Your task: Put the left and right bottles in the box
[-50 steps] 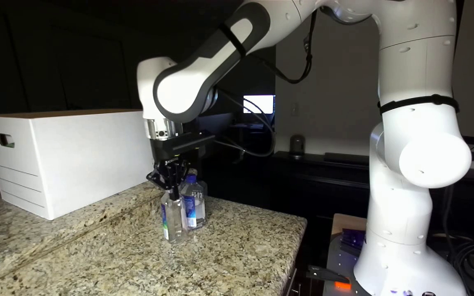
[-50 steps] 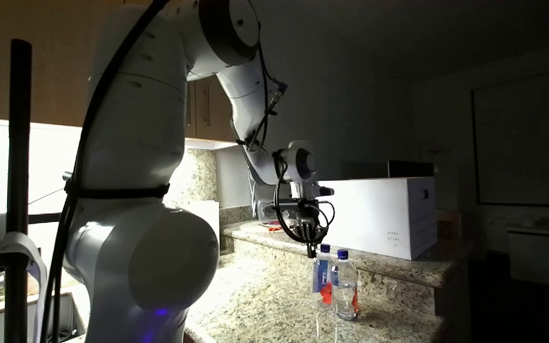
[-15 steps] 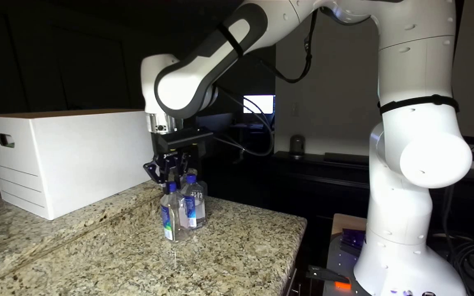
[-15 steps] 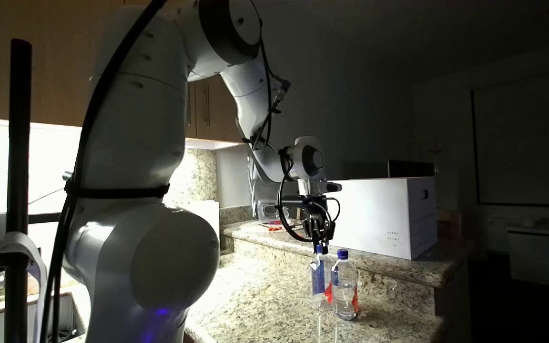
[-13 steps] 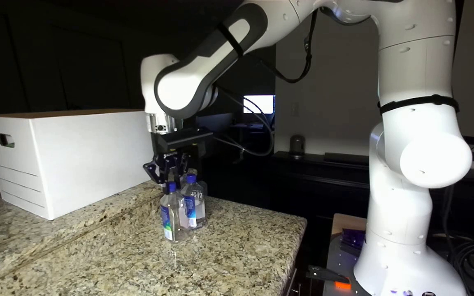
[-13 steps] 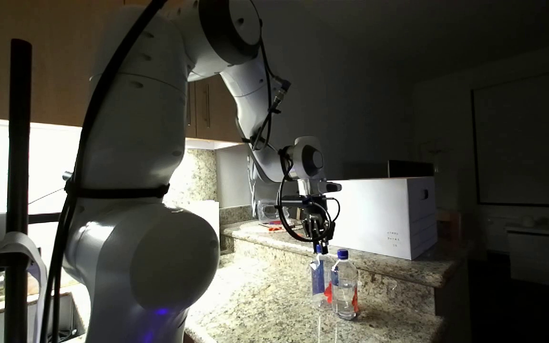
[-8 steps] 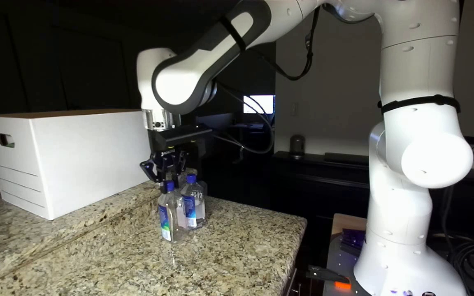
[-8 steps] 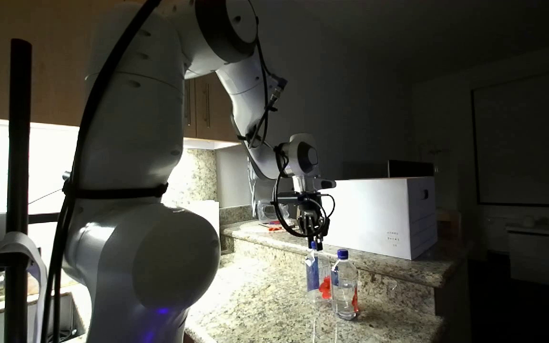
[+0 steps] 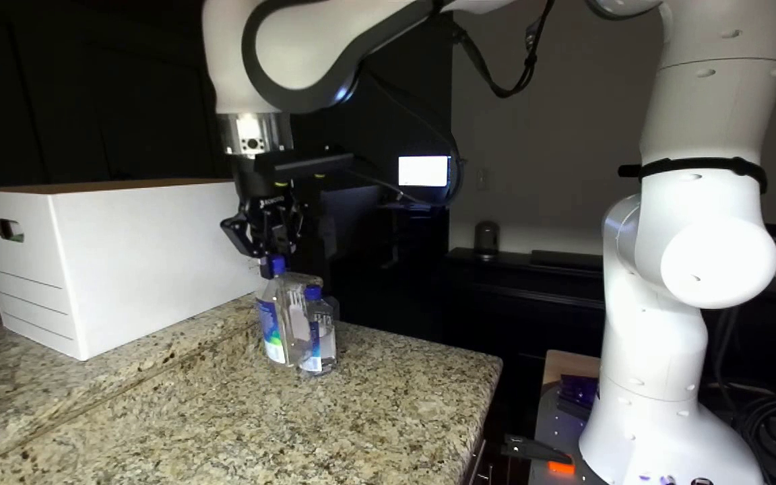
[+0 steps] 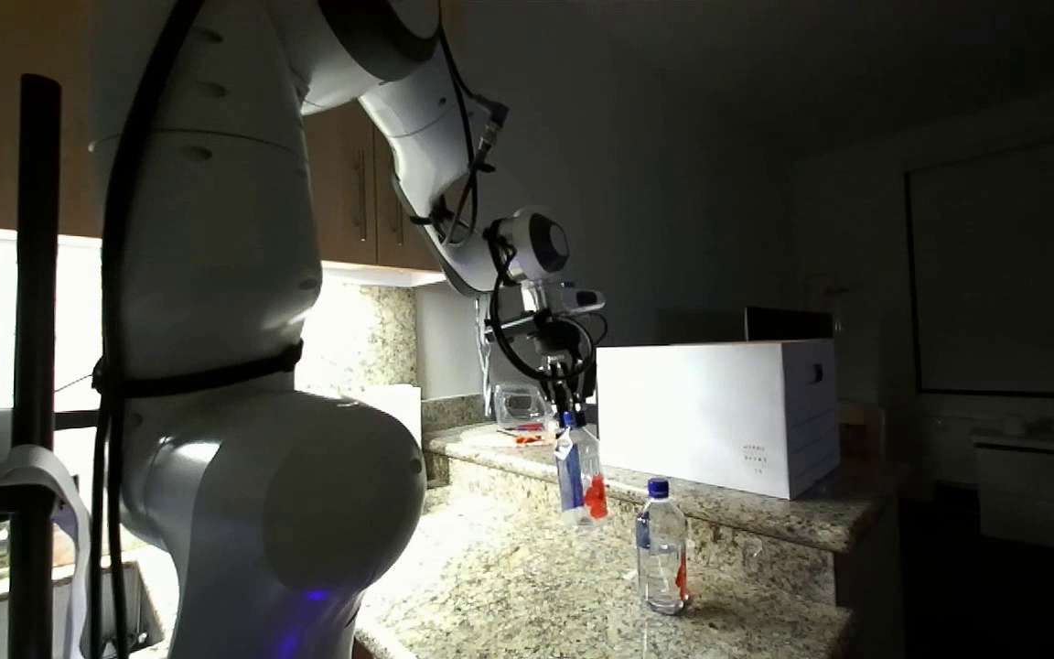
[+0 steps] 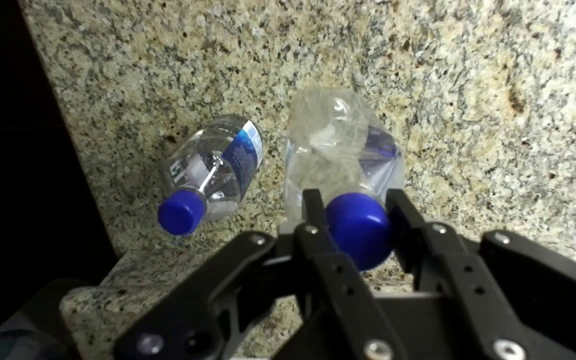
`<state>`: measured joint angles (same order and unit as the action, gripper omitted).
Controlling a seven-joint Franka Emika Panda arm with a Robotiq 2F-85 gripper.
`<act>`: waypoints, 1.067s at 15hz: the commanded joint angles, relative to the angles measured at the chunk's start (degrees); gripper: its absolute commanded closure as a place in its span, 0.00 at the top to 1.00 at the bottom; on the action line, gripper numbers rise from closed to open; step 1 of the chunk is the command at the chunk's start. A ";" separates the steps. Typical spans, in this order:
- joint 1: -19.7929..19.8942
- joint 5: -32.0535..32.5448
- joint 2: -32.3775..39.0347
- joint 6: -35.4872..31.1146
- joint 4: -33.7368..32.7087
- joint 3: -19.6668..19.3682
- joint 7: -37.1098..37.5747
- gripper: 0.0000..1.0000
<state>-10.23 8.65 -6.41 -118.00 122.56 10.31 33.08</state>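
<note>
the tool (image 11: pixel 354 212) is clasped around the top of the hanging bottle (image 10: pixel 584 480): in the wrist view its two fingers (image 11: pixel 314 209) stand on either side of the blue cap (image 11: pixel 360 234), with the clear body and label beyond. in an exterior view this bottle is in the air above the table (image 10: pixel 509 595), leaning slightly, a red patch and a blue label showing on it. the standing bottle (image 10: pixel 662 563), also clear with a blue cap and a blue label, sits upright on the lower level of the table, near the hanging one but apart from it in the wrist view. in both exterior views the big white box (image 9: pixel 149 263) rests on the higher level, with a dark hand hole (image 9: pixel 9 230) in its end; its top is open, and both bottles are outside it. a clear plastic tub (image 10: pixel 520 405) is on that higher level too. the white arm (image 9: pixel 307 47) reaches over from its base, a lit screen (image 9: pixel 423 171) glows in the dark background, and a black pole (image 10: pixel 37 366) stands beside the arm in an exterior view.
</note>
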 commanded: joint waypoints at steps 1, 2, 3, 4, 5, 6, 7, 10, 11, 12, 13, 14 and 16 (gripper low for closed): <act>0.24 3.77 -5.30 7.15 -3.18 2.58 3.18 0.15; 0.34 4.48 -6.32 8.76 -4.52 3.37 3.72 0.15; 0.57 5.22 -6.97 10.52 -6.35 3.96 4.04 0.15; 0.65 6.19 -7.84 11.65 -7.45 4.73 4.71 0.15; 0.88 7.07 -8.28 12.93 -9.36 5.24 5.00 0.15; 0.93 8.12 -9.22 13.21 -10.11 5.95 5.63 0.15; 1.16 8.97 -9.61 13.29 -11.79 6.31 6.10 0.15; 1.88 12.96 -10.97 9.88 -14.53 7.57 9.05 0.15; 2.25 14.72 -10.97 8.48 -15.72 7.80 10.31 0.15; 2.42 16.42 -11.34 7.04 -16.21 8.30 11.94 0.15; 2.87 18.17 -11.03 5.60 -17.49 8.61 13.39 0.15; 3.38 20.14 -10.68 4.18 -18.53 9.13 15.15 0.15; 4.37 24.35 -10.32 0.74 -19.50 10.09 19.59 0.15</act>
<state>-8.13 27.79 -17.14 -113.44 104.41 18.34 46.61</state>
